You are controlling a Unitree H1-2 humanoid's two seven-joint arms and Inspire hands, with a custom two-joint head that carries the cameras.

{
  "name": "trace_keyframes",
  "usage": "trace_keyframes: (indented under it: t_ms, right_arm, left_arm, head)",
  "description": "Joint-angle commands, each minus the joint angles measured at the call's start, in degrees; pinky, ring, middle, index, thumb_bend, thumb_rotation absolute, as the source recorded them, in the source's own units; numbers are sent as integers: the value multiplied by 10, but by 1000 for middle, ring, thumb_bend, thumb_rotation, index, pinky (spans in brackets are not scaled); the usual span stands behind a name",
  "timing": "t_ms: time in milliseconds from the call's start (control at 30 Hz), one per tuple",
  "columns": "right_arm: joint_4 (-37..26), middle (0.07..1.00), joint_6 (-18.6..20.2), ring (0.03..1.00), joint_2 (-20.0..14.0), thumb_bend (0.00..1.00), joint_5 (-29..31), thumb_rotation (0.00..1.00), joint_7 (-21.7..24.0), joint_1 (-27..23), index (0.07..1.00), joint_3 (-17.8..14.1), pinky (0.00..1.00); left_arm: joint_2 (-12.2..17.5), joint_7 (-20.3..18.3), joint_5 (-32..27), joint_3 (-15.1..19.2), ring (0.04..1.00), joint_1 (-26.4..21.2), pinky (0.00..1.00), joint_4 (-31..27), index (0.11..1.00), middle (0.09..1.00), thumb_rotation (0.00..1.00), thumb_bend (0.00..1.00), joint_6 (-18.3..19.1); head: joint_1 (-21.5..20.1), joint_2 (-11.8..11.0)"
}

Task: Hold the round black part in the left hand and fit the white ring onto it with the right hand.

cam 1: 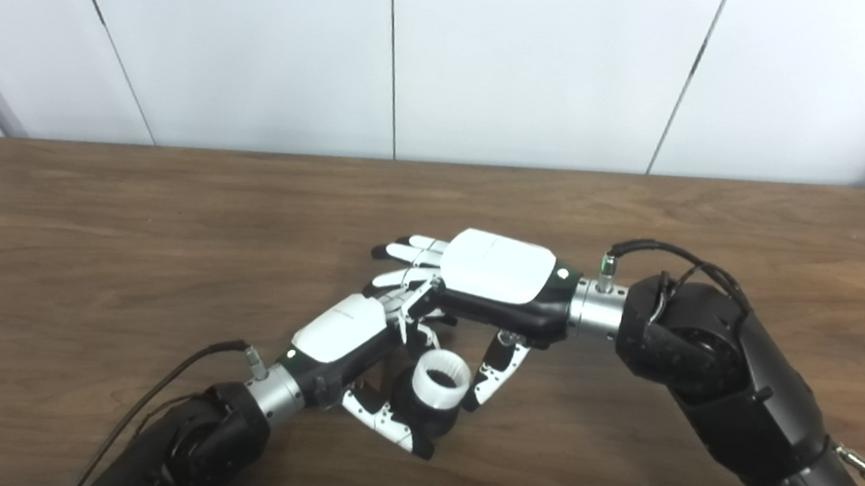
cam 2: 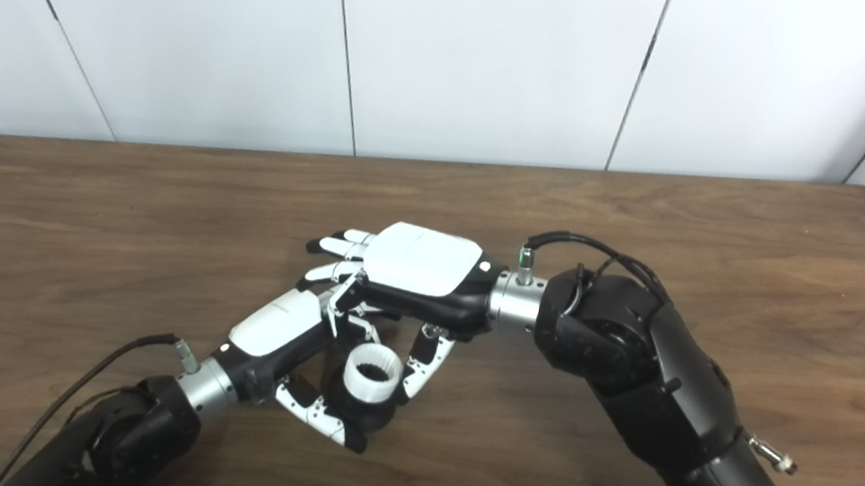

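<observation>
I see white panelled wall (cam 1: 545, 63) far, brown wooden table (cam 1: 720, 223) under both arms. Right hand (cam 1: 494, 274) above left hand (cam 1: 348, 338), fingers spread, thumb beside white ring (cam 1: 442, 379); holds nothing, I judge. Left hand clasps round black part (cam 2: 368, 413), ring seated on top. Step, I judge: final seating. Next: press ring down squarely, then lift right hand clear.

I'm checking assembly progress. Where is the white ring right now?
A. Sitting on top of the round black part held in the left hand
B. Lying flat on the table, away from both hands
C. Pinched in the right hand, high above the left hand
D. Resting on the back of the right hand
A: the white ring sits atop the round black part, which the left hand grips, with the right hand just above.
</observation>
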Motion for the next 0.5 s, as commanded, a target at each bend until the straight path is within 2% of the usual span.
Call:
trace_keyframes:
  t_ms: [0, 467]
  right_arm:
    - [-3, 894, -14, 1000, -1, 525, 5, 138, -19, -19, 481, -8, 1000]
    - [14, 898, -24, 1000, 8, 525, 6, 137, -32, -13, 482, -4, 1000]
  left_arm:
    - [-2, -23, 8, -7, 1000, 2, 1000, -8, 480, 865, 62, 525, 1]
    - [-3, -35, 10, -7, 1000, 4, 1000, -20, 481, 857, 62, 525, 11]
  head:
    - [2, 1]
    - [8, 3]
